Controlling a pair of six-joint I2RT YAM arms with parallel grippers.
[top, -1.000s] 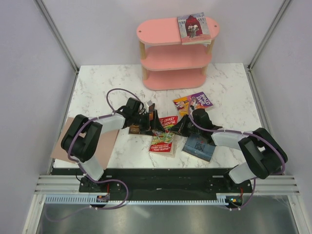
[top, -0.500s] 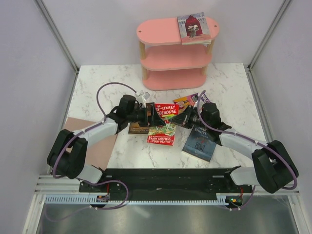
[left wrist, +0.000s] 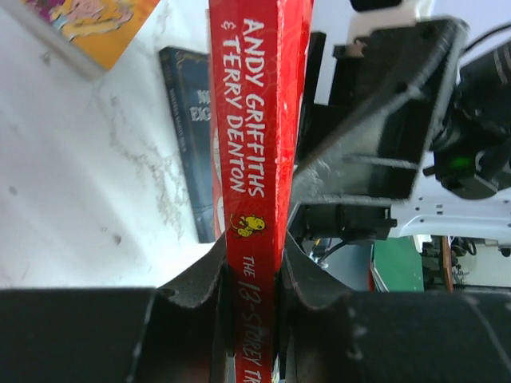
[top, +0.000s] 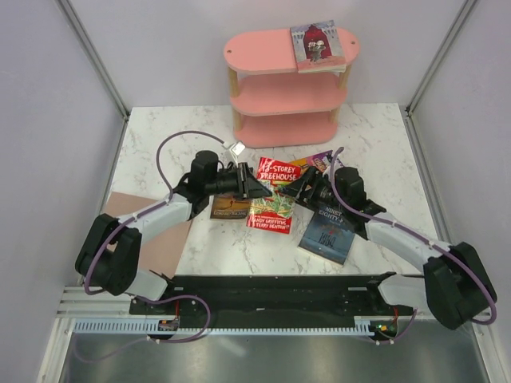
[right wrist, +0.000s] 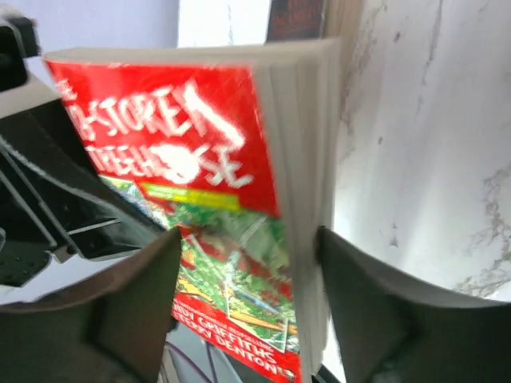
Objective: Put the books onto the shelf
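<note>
Left claw [top: 255, 189] grips the red book [top: 271, 204] (right claw [top: 298, 188] just beside).

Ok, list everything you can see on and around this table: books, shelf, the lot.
three-tier shelf with wooden posts: one, pink, table's far edge
grey-pink paperback: one, flat on the shelf's top board, right end
red Treehouse paperback: one, mid-table, between the grippers
purple-yellow Roald Dahl paperback: one, behind the red one, partly hidden
dark blue paperback: one, flat, beside the right arm
dark brown paperback: one, flat, by the left arm
tan-pink flat sheet: one, table's left edge
marble table: one, white
left gripper: shut on the red paperback's spine
right gripper: open, straddling it
</note>
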